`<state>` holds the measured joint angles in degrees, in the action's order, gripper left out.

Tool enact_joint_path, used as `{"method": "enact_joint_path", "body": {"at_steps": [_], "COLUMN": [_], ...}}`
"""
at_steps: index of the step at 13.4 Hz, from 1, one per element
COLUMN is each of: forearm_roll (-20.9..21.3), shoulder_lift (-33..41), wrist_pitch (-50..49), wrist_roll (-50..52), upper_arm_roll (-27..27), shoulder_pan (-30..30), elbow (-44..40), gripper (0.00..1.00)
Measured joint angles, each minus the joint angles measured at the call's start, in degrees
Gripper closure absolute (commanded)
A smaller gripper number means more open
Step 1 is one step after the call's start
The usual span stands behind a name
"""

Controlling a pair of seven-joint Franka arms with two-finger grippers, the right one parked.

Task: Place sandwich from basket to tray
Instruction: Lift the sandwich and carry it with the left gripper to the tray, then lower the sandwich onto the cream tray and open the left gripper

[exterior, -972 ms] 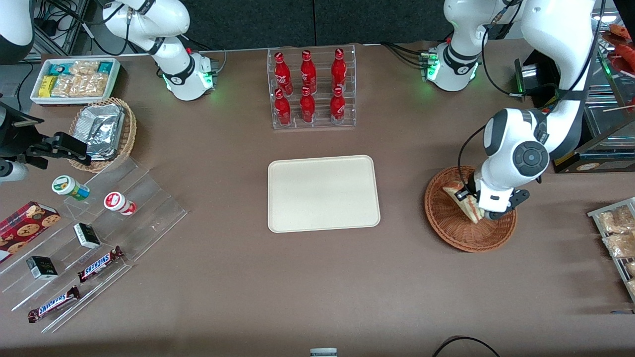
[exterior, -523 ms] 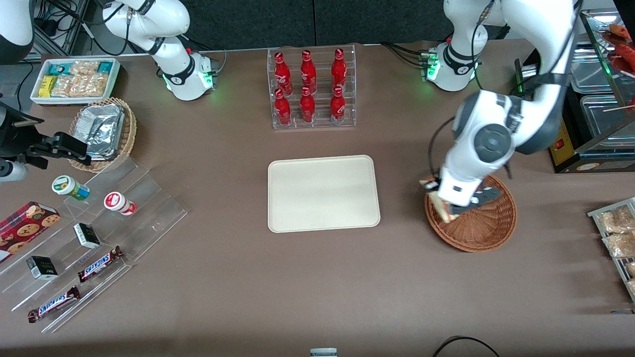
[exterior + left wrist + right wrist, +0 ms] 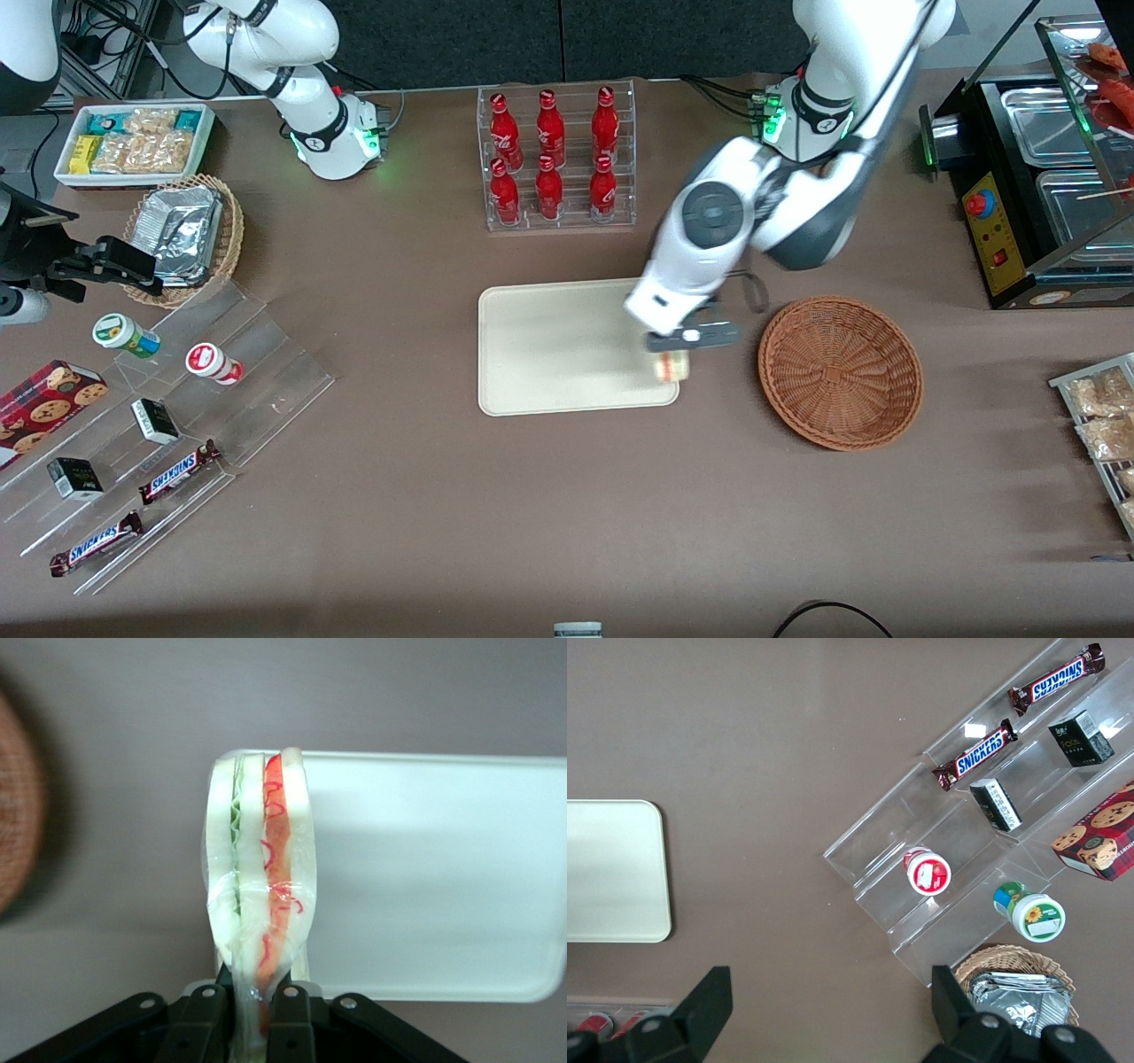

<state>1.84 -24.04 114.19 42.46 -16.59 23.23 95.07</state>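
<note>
The black two-finger gripper (image 3: 675, 347) on the white arm hangs just right of centre in the front view, above the edge of the tray nearest the basket, and it is clamped on the small triangular sandwich (image 3: 671, 366) of pale white bread. From the wrist camera the two black fingers (image 3: 208, 1014) pinch the narrow end of the wedge (image 3: 261, 895), which hangs away from them with its cut side facing the lens: white bread, a wavy green leaf line, then a red and orange layer, all under a glossy clear wrap that creases where the fingers bite.

The flat cream-white rectangular tray (image 3: 549, 346) with rounded corners lies at the middle of the frame, nothing on it. The wide reddish-brown woven wicker basket (image 3: 840, 372) sits to its right in the front view, apart from it, with nothing left inside.

By my reading this is the carry step, nearly over: the sandwich is out of the basket and only just over the tray's rim. The next move, I'd say, calls for going a little farther in over the tray, lowering until the wedge touches, then letting go. Soft bread gripped at one end may tip onto its side once freed.
</note>
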Motion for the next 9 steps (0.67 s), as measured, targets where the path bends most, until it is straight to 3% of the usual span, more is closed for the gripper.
{"method": "enact_joint_path", "body": {"at_steps": [4,9], "forearm_roll": [0.0,0.01], "shoulder_lift": [-9.95,-17.05], "wrist_pitch": [-1.75,-2.05], "wrist_roll": [0.02,-0.55], "upper_arm_roll": [-0.03,-0.02], "shoulder_pan": [5.56,7.75], "elbow": [-9.81,-15.66], "gripper": [1.0,1.0]}}
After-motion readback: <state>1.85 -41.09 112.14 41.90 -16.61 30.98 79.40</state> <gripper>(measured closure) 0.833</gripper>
